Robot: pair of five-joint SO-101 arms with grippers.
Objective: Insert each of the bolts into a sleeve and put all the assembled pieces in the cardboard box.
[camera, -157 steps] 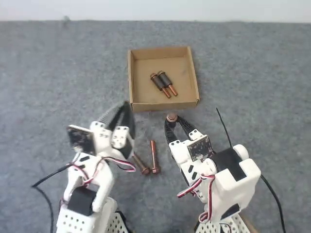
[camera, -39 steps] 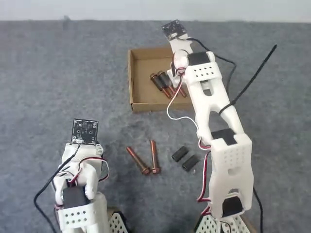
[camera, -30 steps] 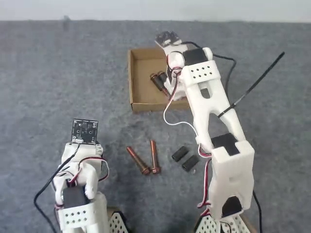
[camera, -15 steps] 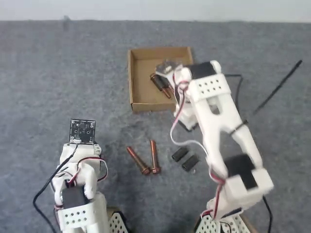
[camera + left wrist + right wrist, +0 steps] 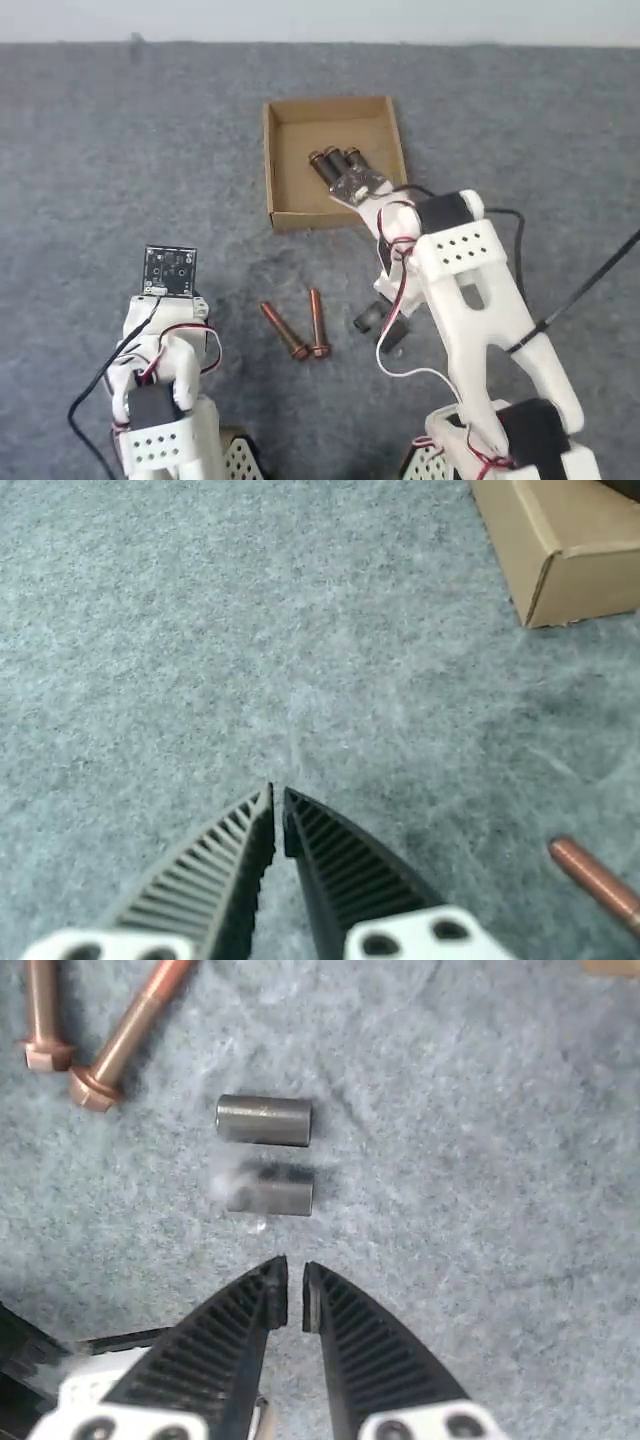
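Hovering with our right gripper [image 5: 295,1290] nearly closed and empty, we judge it not yet lined up for the sleeve [image 5: 270,1192] just ahead (bolts [image 5: 135,1028] lie beyond).

I see a grey carpet [image 5: 120,150], rough, fuzzy cloth. The box [image 5: 300,217] is matt brown cardboard. The bolts [image 5: 135,1025] are smooth coppery metal with a slight shine, and the sleeves [image 5: 264,1120] are dark, dull metal. The fingers [image 5: 350,1345] are black ribbed matt plastic, and the arms [image 5: 470,260] are white plastic.
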